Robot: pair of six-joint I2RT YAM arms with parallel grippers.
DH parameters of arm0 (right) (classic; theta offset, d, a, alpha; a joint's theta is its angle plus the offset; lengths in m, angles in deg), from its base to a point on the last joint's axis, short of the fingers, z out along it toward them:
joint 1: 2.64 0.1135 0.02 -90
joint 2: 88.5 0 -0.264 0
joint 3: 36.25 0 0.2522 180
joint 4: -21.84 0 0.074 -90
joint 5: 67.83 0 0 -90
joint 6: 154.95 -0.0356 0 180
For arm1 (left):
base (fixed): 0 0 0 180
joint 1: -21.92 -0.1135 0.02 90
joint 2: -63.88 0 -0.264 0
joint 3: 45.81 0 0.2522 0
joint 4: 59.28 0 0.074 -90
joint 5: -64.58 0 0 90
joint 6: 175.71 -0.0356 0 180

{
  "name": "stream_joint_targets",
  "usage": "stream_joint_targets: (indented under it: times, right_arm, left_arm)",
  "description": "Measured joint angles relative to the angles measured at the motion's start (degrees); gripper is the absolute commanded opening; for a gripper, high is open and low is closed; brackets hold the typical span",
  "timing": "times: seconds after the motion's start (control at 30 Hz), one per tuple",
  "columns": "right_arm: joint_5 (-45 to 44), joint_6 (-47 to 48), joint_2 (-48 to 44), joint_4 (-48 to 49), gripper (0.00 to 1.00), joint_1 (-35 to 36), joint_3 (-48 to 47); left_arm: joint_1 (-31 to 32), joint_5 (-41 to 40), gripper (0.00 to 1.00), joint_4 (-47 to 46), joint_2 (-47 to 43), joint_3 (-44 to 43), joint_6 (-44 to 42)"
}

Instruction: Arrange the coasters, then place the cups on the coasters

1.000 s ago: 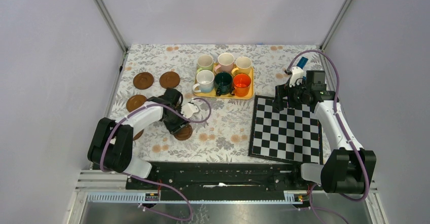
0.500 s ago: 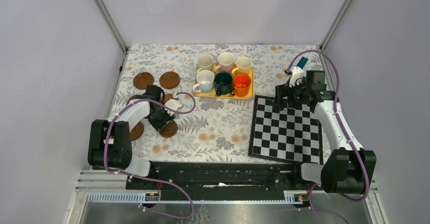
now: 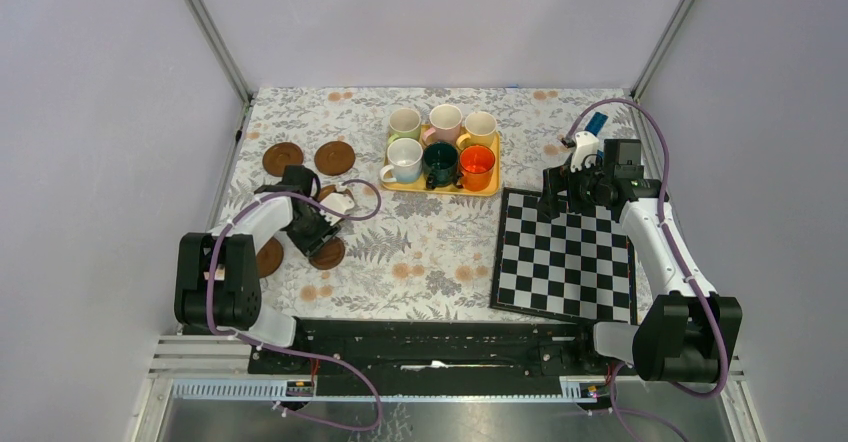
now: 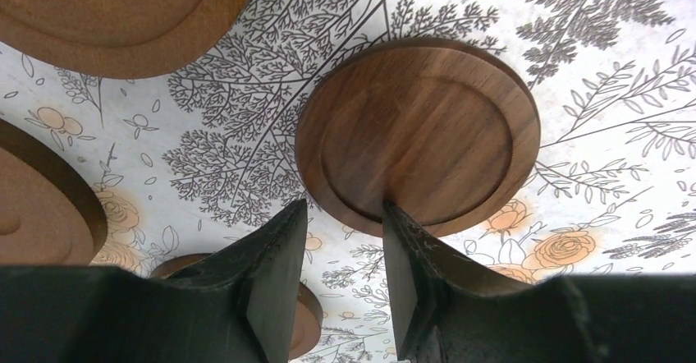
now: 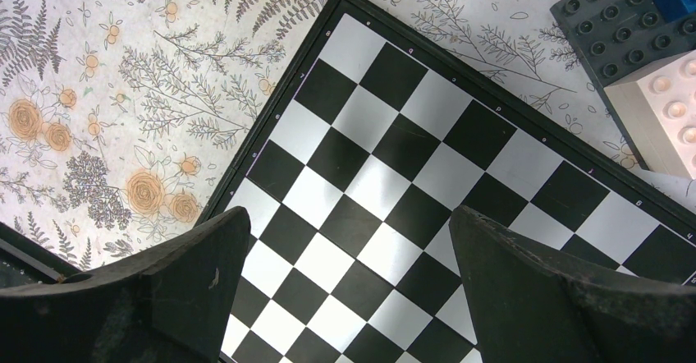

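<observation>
My left gripper (image 3: 321, 232) (image 4: 345, 207) is down at a dark wooden coaster (image 3: 327, 253) (image 4: 418, 133) on the left of the table. Its jaws are part closed across the near rim. One finger (image 4: 402, 248) sits at the recess and the other at the outer edge. More coasters lie at the far left (image 3: 283, 158) (image 3: 335, 158), and another one (image 3: 268, 258) is partly hidden by the arm. Several cups, among them pink (image 3: 445, 120) and orange (image 3: 477, 166), stand on a yellow tray (image 3: 490, 190). My right gripper (image 3: 552, 194) (image 5: 349, 223) hangs open over the board.
A black-and-white chequered board (image 3: 565, 257) (image 5: 394, 158) lies at the right. Dark grey and white toy blocks (image 5: 648, 59) sit beyond its far corner. Two lighter coasters (image 4: 115, 10) (image 4: 33, 207) lie close around my left gripper.
My left gripper has swung left across the table, and the dark coaster has slid left with it. The right arm has not moved.
</observation>
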Motion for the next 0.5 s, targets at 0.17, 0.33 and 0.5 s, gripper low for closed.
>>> stream_joint_targets:
  times: [0.17,0.33,0.5]
  right_arm:
    - [0.0,0.0,0.0,0.0,0.98,0.0,0.0]
    - [0.0,0.0,0.0,0.0,0.98,0.0,0.0]
    - [0.0,0.0,0.0,0.0,0.98,0.0,0.0]
  left_arm:
    - [-0.5,-1.1,0.43,0.0,0.0,0.0,-0.4]
    - [-0.7,-1.7,0.45,0.0,0.0,0.0,-0.6]
    - [-0.7,-0.8,0.52,2.5,0.0,-2.3,0.0]
